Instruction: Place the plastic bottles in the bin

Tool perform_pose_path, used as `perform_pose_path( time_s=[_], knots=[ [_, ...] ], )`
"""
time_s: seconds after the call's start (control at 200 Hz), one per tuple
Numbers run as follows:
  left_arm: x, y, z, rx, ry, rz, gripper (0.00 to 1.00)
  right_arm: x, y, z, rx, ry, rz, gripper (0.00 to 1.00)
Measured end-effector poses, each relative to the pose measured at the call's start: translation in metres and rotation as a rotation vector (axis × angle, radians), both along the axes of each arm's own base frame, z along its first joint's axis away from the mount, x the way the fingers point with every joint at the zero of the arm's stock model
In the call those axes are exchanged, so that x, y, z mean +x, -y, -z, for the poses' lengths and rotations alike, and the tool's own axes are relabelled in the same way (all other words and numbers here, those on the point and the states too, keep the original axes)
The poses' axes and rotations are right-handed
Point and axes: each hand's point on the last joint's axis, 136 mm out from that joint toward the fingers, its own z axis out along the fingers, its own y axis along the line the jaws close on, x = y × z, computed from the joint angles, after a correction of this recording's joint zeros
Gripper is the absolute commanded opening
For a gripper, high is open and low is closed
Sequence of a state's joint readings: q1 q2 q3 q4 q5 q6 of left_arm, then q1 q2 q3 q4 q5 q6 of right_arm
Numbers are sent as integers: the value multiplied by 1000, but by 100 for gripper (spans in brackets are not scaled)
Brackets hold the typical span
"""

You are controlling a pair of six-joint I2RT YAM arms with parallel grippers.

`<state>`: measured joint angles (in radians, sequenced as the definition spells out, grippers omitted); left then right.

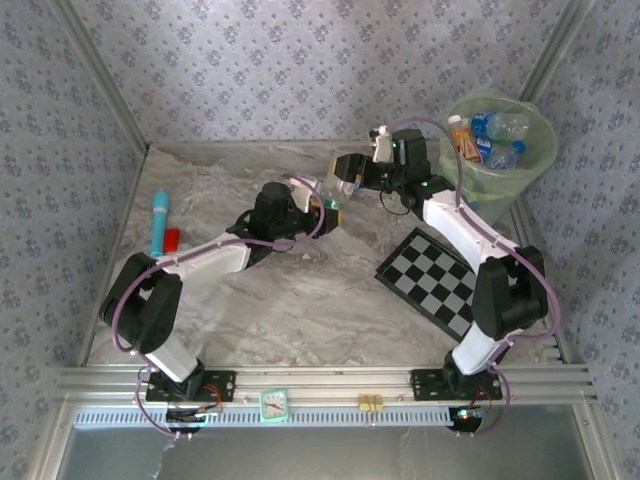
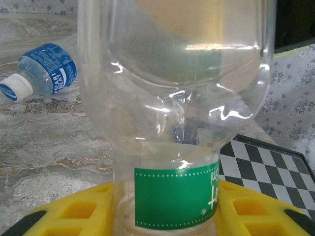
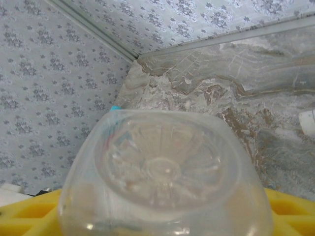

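My left gripper [image 1: 330, 207] is at the table's middle, shut on a clear plastic bottle with a green label [image 2: 172, 98]. Its yellow fingers [image 2: 74, 211] press the labelled neck from both sides. My right gripper [image 1: 345, 175] is just behind it, closing on the other end of the same bottle [image 3: 162, 167], whose ribbed base faces the right wrist camera. A bottle with a blue label and white cap [image 2: 42, 73] lies on the table to the left in the left wrist view. The pale-green bin [image 1: 505, 180] stands at the back right with several bottles [image 1: 495, 130] inside.
A black-and-white checkerboard [image 1: 430, 275] lies on the right, between the right arm and the middle, and it also shows as the checkerboard [image 2: 266, 167] past the held bottle. A turquoise tube [image 1: 160, 222] and a small red thing [image 1: 172, 238] lie at the left. Patterned walls enclose the table.
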<state>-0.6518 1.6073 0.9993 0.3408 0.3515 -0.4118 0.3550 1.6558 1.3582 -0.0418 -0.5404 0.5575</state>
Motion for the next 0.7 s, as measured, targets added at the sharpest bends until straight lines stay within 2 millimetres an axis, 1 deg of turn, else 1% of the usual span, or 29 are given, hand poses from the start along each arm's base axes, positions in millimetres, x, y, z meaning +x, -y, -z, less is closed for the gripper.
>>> perform_pose_path(
  time_s=[0.05, 0.095, 0.16, 0.24, 0.325, 0.395, 0.435, 0.47, 0.535, 0.605, 0.61, 0.7],
  knots=[
    [-1, 1, 0, 1, 1, 0, 46, 0, 0, -1, 6, -4, 0, 56],
    [-1, 1, 0, 2, 2, -1, 52, 0, -1, -1, 9, -2, -2, 52],
    [-1, 1, -1, 1, 4, -3, 65, 0, -1, -2, 9, 3, -5, 50],
    [-1, 0, -3, 1, 13, -7, 86, 0, 0, -2, 4, 8, -5, 51],
    [0, -5, -8, -5, 16, -34, 99, -1, 5, -2, -19, 13, 0, 51],
    [1, -10, -15, -9, 32, -62, 100, -3, 16, -4, -52, 17, 13, 51],
    [2, -13, -19, -11, 40, -77, 100, -4, 26, -10, -75, 26, 30, 51],
    [3, -15, -23, -14, 47, -88, 100, -4, 37, -19, -94, 42, 51, 51],
    [5, -19, -27, -20, 54, -108, 100, -3, 63, -42, -125, 89, 101, 51],
    [8, -22, -27, -20, 52, -126, 100, -4, 98, -77, -154, 159, 178, 50],
    [8, -23, -27, -19, 52, -128, 100, -4, 102, -82, -157, 169, 187, 50],
    [11, -26, -24, -14, 46, -146, 100, -10, 147, -129, -183, 260, 294, 50]
  ],
)
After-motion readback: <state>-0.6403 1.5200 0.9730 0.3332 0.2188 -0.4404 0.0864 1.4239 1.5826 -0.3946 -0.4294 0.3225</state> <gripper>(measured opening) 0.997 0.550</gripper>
